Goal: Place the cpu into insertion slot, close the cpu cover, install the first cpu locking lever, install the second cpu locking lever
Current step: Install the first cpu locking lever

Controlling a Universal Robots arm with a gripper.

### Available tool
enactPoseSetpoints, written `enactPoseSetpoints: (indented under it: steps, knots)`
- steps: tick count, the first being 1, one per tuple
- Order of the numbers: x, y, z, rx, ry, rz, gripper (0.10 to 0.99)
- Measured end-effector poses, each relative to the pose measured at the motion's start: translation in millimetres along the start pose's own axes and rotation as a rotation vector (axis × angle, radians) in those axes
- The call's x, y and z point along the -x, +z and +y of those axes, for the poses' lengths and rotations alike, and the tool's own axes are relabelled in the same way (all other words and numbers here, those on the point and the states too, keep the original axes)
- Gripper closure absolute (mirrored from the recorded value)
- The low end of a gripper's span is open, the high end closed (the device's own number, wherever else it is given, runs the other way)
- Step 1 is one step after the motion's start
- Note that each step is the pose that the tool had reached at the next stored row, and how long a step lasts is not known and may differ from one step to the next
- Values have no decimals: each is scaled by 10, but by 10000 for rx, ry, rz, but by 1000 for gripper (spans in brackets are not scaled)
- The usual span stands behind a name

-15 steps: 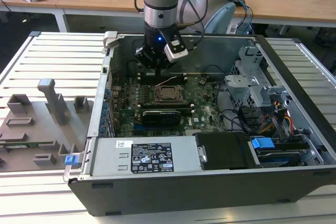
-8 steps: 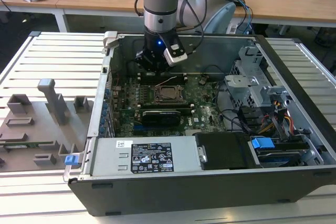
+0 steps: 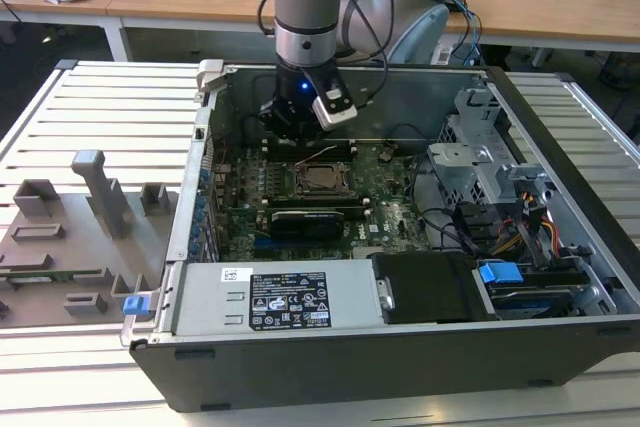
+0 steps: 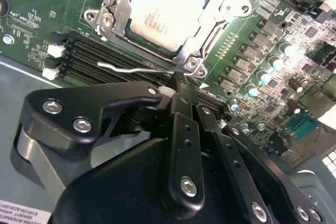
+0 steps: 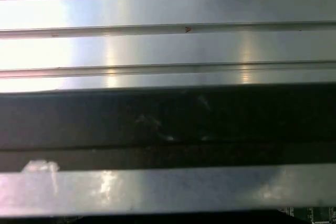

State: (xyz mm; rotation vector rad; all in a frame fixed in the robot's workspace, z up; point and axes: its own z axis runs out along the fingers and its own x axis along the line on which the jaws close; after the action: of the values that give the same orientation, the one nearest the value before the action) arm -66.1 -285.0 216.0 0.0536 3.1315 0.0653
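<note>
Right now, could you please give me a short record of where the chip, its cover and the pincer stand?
chip: seated in the socket, silver top showing
cover: metal frame lying down around the chip
lever: thin wire arm beside the socket, lying over the memory slots
pincer: close to the socket's corner, by the lever
case: open computer case on a slatted table

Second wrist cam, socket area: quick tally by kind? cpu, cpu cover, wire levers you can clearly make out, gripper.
cpu: 1
cpu cover: 1
wire locking lever, clearly made out: 1
gripper: 1
Total: 4
</note>
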Motion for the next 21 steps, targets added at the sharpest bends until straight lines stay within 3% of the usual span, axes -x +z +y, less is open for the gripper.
enactPoseSetpoints:
  steps: [13, 16, 21]
  knots:
    - [188, 49, 36, 1, 0, 3, 980]
    - [302, 64, 39, 0, -1, 12, 980]
    - [417, 83, 43, -1, 2, 25, 980]
